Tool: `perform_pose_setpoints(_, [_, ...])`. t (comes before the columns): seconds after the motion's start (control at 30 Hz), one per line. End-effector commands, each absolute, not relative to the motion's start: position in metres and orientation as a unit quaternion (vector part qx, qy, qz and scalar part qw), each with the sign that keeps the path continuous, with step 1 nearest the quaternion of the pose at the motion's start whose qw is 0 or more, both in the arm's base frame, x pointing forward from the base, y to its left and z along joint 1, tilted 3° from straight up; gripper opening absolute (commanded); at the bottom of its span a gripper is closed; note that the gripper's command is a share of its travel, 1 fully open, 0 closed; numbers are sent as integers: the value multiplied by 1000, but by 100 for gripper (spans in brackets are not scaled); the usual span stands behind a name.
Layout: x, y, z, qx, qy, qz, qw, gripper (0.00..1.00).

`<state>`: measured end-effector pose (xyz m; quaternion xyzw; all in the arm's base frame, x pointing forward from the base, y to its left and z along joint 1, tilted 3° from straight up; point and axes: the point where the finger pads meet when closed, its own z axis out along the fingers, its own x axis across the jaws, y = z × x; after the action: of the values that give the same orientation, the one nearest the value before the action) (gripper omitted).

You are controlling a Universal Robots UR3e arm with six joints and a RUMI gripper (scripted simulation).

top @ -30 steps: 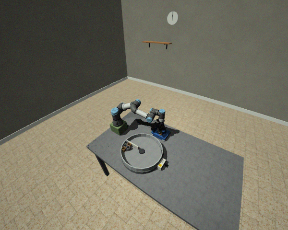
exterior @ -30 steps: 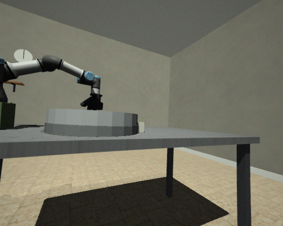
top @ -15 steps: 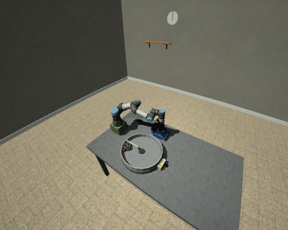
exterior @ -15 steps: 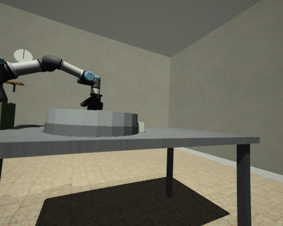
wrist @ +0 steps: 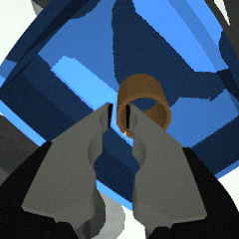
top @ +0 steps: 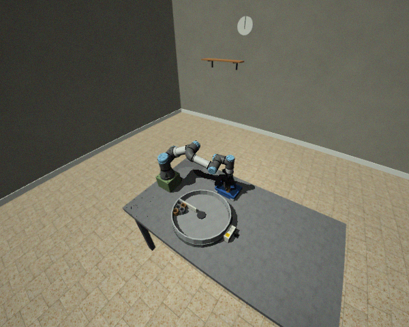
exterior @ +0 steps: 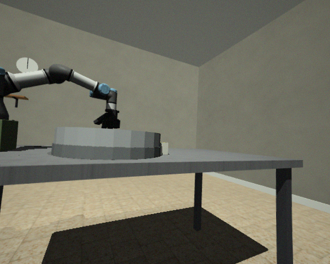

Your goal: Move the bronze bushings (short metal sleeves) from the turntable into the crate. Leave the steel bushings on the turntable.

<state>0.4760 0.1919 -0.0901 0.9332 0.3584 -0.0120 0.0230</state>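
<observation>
Grey walls surround the dark grey table [top: 285, 246] [exterior: 216, 164] on tan tiled flooring [top: 74, 253] [exterior: 148, 193].

Item count: bushings, fixtures and furnishings.
Bronze bushings: two on the turntable [top: 211, 225] [exterior: 102, 139], at [top: 183, 205] and [top: 176, 211], plus one visible within the crate [top: 237, 190] [wrist: 90, 82], the crate bushing [wrist: 141, 87]; steel bushings [top: 182, 210]: at least two, exact number unresolved; turntables: one; crates: one; robot arms [top: 200, 161] [exterior: 84, 80]: one; two-jaw grippers [top: 228, 188] [exterior: 110, 126] [wrist: 119, 116]: one; green mounting blocks [top: 168, 183] [exterior: 9, 135]: one; pale guide bars [top: 188, 205]: one; dark hub discs [top: 201, 214]: one; white-and-yellow box units [top: 230, 234] [exterior: 165, 148]: one; tables [top: 285, 246] [exterior: 187, 167]: one; table legs [top: 146, 235] [exterior: 284, 213]: three visible in the exterior view; wall clocks [top: 245, 25] [exterior: 24, 64]: one; wall shelves [top: 222, 60] [exterior: 17, 97]: one, with two brackets.
</observation>
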Motion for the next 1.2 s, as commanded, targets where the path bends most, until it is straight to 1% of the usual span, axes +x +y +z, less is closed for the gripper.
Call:
perform_pose_setpoints(0.0, [477,192,-89,933,358,-10,23,6])
perform_pose_setpoints(1.17, [477,192,-82,933,358,-10,23,6])
